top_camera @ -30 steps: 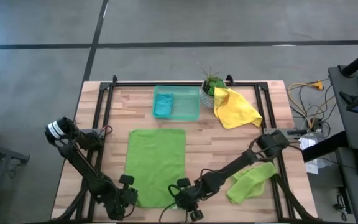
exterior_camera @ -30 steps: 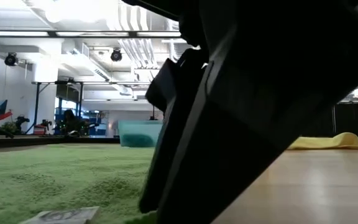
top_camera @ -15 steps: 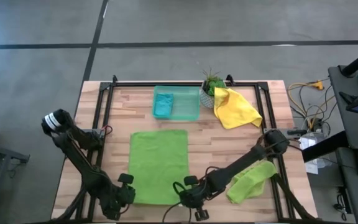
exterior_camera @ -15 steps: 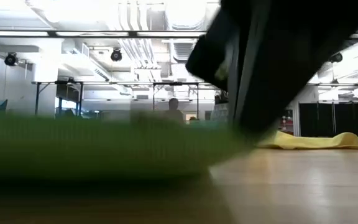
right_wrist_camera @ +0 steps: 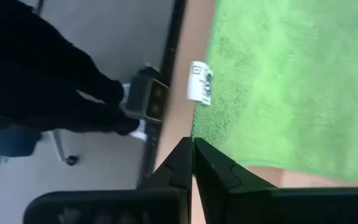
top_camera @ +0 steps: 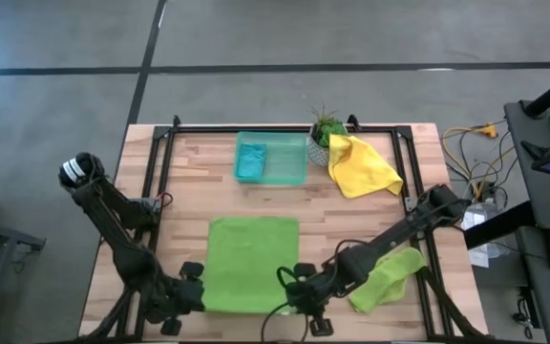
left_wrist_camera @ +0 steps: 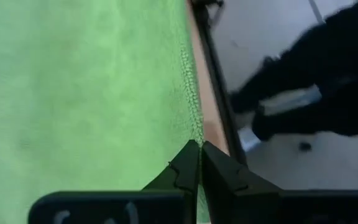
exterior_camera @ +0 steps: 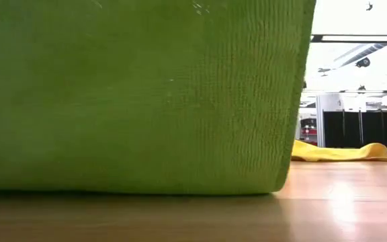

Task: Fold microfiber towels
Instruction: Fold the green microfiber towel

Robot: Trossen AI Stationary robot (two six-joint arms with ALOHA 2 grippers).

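Note:
A lime green microfiber towel (top_camera: pixel 251 263) lies in the middle of the table with its near edge raised. In the low view this towel (exterior_camera: pixel 140 94) hangs like a curtain down to the wood. My left gripper (top_camera: pixel 197 290) is shut at its near left corner and my right gripper (top_camera: pixel 294 287) is shut at its near right corner. A white label (right_wrist_camera: pixel 200 82) is sewn on the towel close to the right gripper. A second lime green towel (top_camera: pixel 387 277) lies crumpled at the near right. A yellow towel (top_camera: pixel 361 164) lies at the far right, and a teal towel (top_camera: pixel 250 163) sits in the tray. My left gripper pinches the towel's near left corner between its two shut fingers, with the towel's hemmed edge (left_wrist_camera: pixel 196 127) running up to the fingertips. The fingers slant down from the near side. The corner is lifted off the table, and the towel's far part lies on the wood. My right gripper pinches the near right corner (right_wrist_camera: pixel 201 134) between its two shut fingers, just short of the white label. The fingers slant down from the near side. This corner is lifted too, and the cloth slopes away from it toward the table.
A translucent green tray (top_camera: pixel 289 161) stands at the far middle, with a small potted plant (top_camera: pixel 327 134) beside it. A black frame rail (top_camera: pixel 160 182) runs along the table's sides. Bare wood (exterior_camera: pixel 341 195) shows right of the hanging towel.
Both grippers have risen with the green towel's near edge, which was flat on the table and now hangs lifted in front of the low camera. Seen from above, the towel looks shorter and has shifted a little toward the table's right edge.

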